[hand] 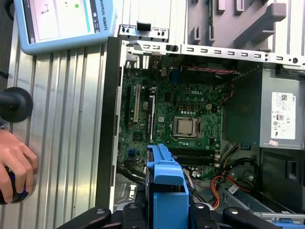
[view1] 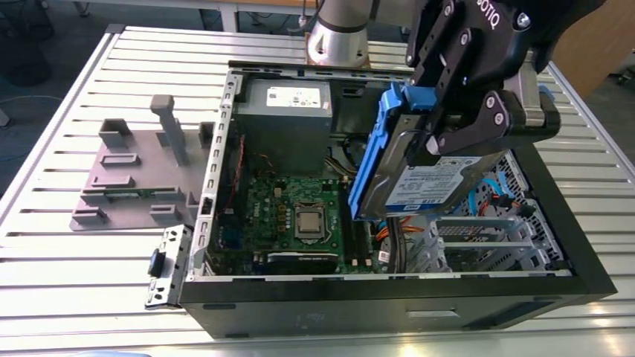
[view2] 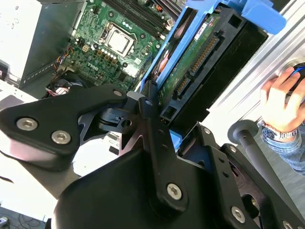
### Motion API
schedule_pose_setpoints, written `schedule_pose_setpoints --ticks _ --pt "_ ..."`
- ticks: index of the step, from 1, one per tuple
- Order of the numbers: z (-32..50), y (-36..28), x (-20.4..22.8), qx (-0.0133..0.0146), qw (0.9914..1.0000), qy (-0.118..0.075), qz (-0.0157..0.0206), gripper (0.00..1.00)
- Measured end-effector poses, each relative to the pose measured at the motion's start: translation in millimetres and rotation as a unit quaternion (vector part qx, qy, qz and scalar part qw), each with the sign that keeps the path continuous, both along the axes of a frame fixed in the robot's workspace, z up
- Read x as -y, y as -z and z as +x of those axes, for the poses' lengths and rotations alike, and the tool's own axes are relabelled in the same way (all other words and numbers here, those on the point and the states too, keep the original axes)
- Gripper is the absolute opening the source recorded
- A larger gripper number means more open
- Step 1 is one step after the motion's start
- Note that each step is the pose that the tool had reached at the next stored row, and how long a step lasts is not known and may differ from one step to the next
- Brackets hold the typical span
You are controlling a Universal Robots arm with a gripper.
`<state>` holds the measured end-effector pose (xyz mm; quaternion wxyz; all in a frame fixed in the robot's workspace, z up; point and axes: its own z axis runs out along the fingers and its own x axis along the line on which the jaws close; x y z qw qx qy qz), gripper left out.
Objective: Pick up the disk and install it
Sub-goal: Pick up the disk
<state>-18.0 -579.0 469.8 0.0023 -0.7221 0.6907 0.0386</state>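
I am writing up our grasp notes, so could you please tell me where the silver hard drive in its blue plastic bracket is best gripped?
Probably across its flat faces near the top end, as the black gripper does now. The silver hard drive in its blue plastic bracket hangs tilted above the open computer case, so coming from above leaves its lower end free.

1. The black open-sided computer case (view1: 397, 297) leaves free room over its green motherboard (view1: 297, 212).
2. The grey metal power supply box (view1: 288, 123) fills the far corner.
3. The silver, blue-bracketed disk (view1: 427, 186), clamped in the black gripper (view1: 451, 130), hangs above the perforated metal drive cage (view1: 486, 245).
4. Orange and blue cables (view1: 397, 230) crowd beside that cage.
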Motion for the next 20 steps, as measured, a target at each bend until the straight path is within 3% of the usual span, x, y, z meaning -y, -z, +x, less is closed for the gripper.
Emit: schedule_pose_setpoints --ticks 20 --pt "4.4 1.5 11.9 0.0 1.0 0.0 0.0 0.37"
